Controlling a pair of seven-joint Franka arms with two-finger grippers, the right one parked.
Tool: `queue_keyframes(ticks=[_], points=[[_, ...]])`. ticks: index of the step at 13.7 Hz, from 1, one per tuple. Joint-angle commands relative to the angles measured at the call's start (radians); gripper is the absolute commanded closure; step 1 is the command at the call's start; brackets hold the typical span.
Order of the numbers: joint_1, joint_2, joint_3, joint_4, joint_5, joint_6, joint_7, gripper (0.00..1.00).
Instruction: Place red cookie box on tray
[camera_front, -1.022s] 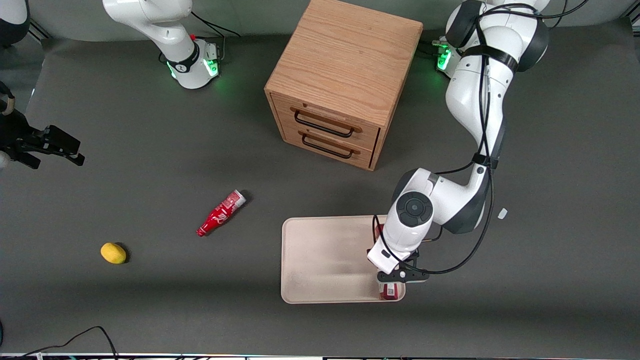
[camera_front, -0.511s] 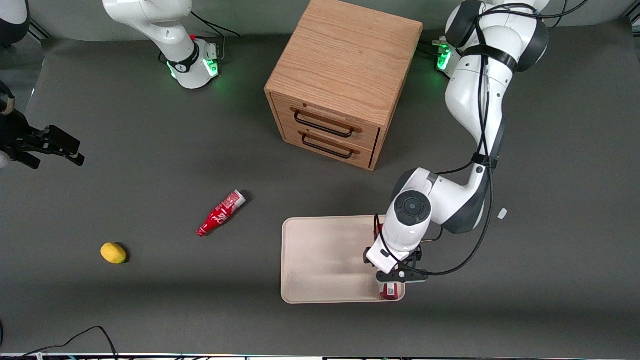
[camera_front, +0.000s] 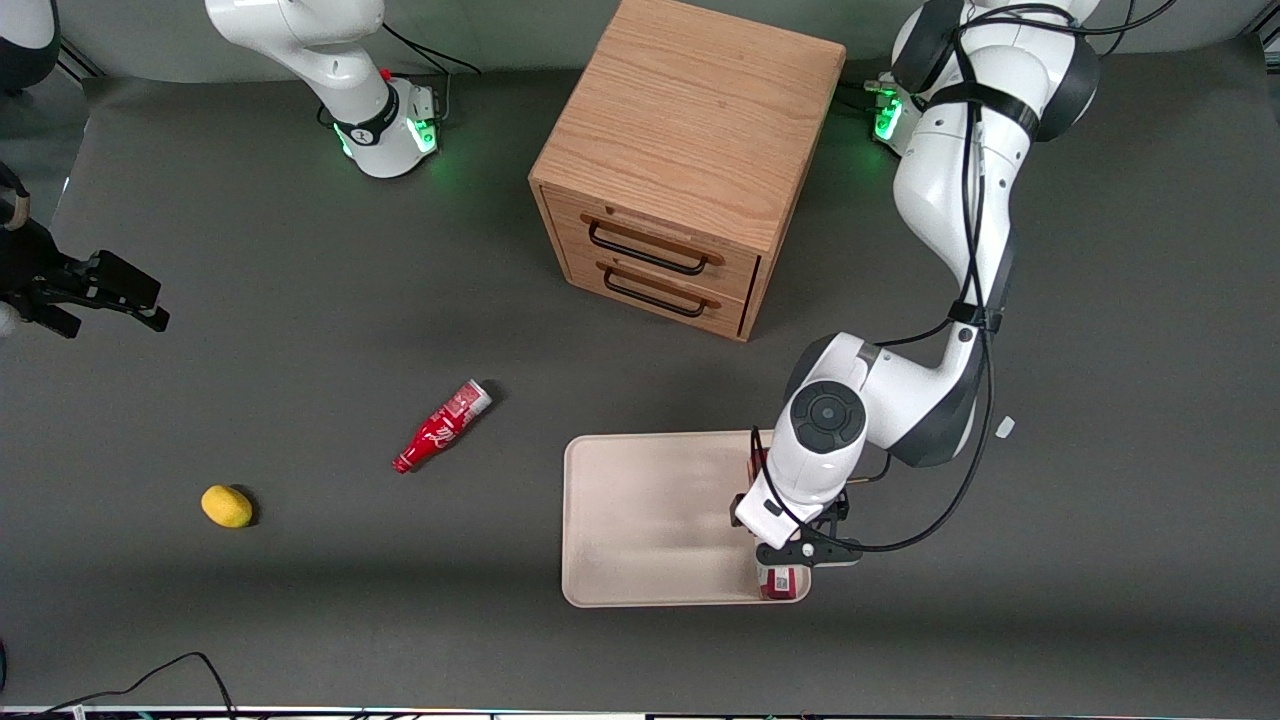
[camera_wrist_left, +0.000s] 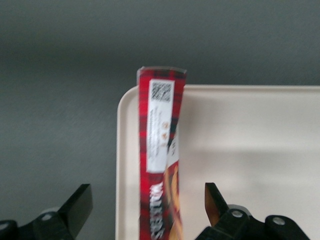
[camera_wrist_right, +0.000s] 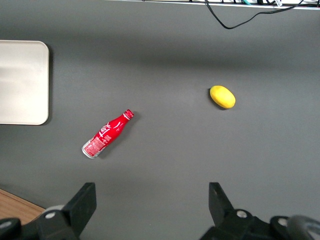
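Dark grey table (camera_front: 300, 330) all around, flat and plain. Gripper (camera_wrist_left: 148, 210) over the tray's edge, fingers (camera_wrist_left: 80, 202) spread wide apart, holding nothing, one on each side of the red cookie box (camera_wrist_left: 161, 165) without touching. Box lying flat along the rim of the tray (camera_wrist_left: 250, 150), label end poking just past the corner. Lots of bare tray beside it. Lower right of centre in the front view: tray (camera_front: 650, 520), box (camera_front: 779, 583) mostly hidden under the arm, only its near end showing. Wooden drawer cabinet (camera_front: 690, 150) higher up. Red bottle (camera_front: 442, 426) and yellow lemon (camera_front: 227, 505) toward the parked arm's end, well apart from the tray.
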Motion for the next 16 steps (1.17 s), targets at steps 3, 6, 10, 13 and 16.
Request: queue_keyframes(ticks=[3, 6, 10, 13, 16], points=[[0.03, -0.173, 0.004, -0.015, 0.003, -0.266, 0.053, 0.0], [0.114, -0.354, 0.004, -0.123, -0.089, -0.383, 0.222, 0.0], [0.289, -0.691, 0.006, -0.47, -0.118, -0.394, 0.467, 0.0], [0.395, -0.795, 0.015, -0.536, -0.118, -0.491, 0.573, 0.0], [0.504, -0.839, 0.014, -0.536, -0.127, -0.557, 0.678, 0.0]])
